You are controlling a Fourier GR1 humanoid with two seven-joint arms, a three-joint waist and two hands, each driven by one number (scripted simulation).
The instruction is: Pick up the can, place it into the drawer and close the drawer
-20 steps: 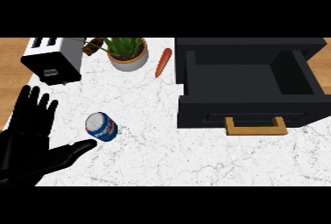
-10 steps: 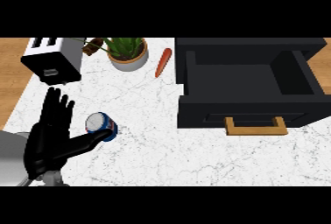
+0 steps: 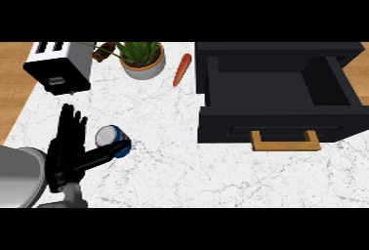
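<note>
My left hand [image 3: 69, 155] has slid in from the lower left to flank the can [image 3: 109, 135] standing on the tabletop [image 3: 173, 166], fingers straight and thumb across its near side, so no grip yet and the open drawer [image 3: 274, 121] sits well apart to the right.

Over the last second I have moved the left hand [image 3: 69, 155] rightward, from the left edge of the surface [image 3: 216, 171] to the can [image 3: 110, 135]. The palm was well apart from the can and is now just beside its left side. The thumb was clear of the can and now lies across its near side, hiding part of the blue label. The grey forearm [image 3: 18, 177] has entered at the lower left corner.
</note>
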